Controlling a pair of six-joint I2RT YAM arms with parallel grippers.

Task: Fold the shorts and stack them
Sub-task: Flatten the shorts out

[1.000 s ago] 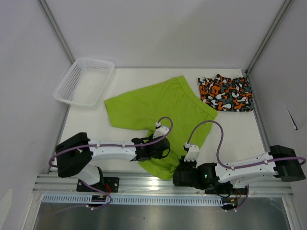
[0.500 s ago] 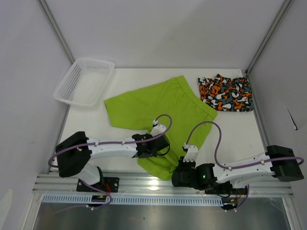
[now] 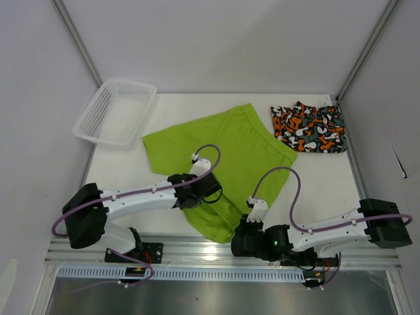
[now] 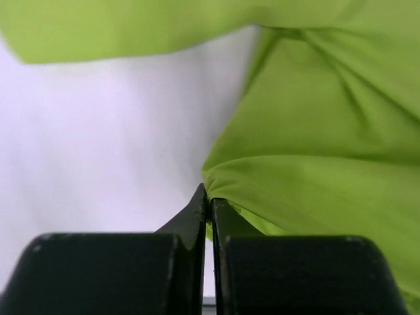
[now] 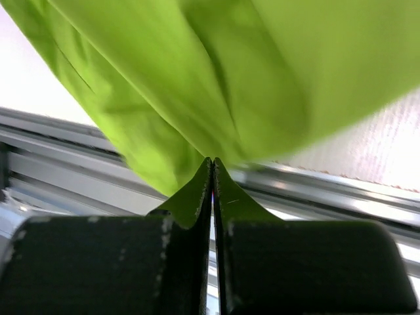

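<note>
The lime green shorts [image 3: 226,144] are lying spread across the middle of the table [image 3: 321,187]; the left gripper [image 4: 209,199], fully closed, is pinching a fold near their front; the right gripper [image 5: 212,164], jaws together, is clamping their nearest corner; the camo shorts [image 3: 308,128] are sitting at the far right.

white arm links [image 3: 141,195], black joints [image 3: 88,220], purple cables [image 3: 207,146], black left hand [image 4: 209,203], black right hand [image 5: 212,167].
</note>
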